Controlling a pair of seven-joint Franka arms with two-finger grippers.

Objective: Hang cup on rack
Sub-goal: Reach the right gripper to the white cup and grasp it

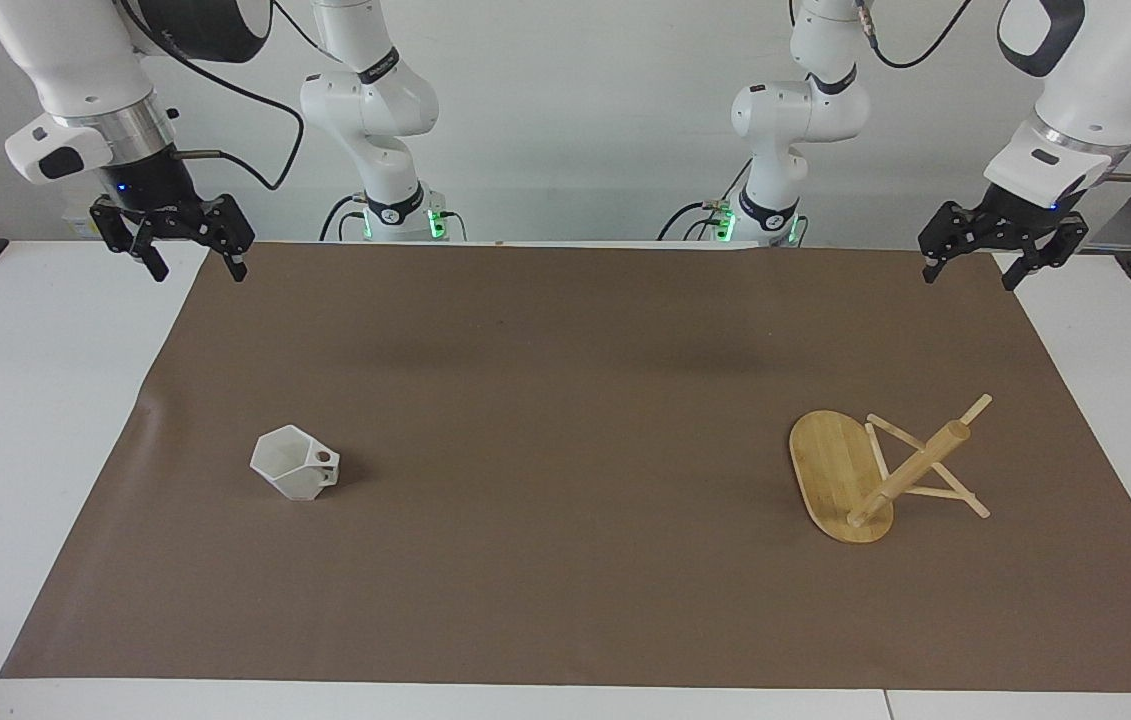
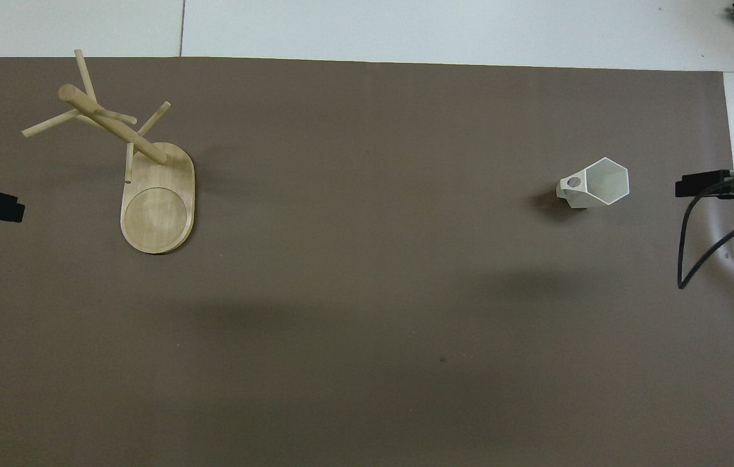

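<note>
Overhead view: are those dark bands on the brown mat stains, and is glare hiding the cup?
Overhead view: soft-edged shadows on the mat, no stains visible; the cup is sharp, free of glare, with a small shadow beside its handle. Facing view: two faint dark patches nearer the robots, rack evenly lit.

Cup [image 2: 602, 182] upright, rack [image 2: 158, 207] well apart

Lab: mounted robot arms [image 1: 370, 110], papered table [image 1: 565, 330]

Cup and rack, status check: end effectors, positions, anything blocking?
Left end effector and right end effector open, raised, empty. Cup upright on mat, untouched; rack standing, pegs bare. Nothing between them.
</note>
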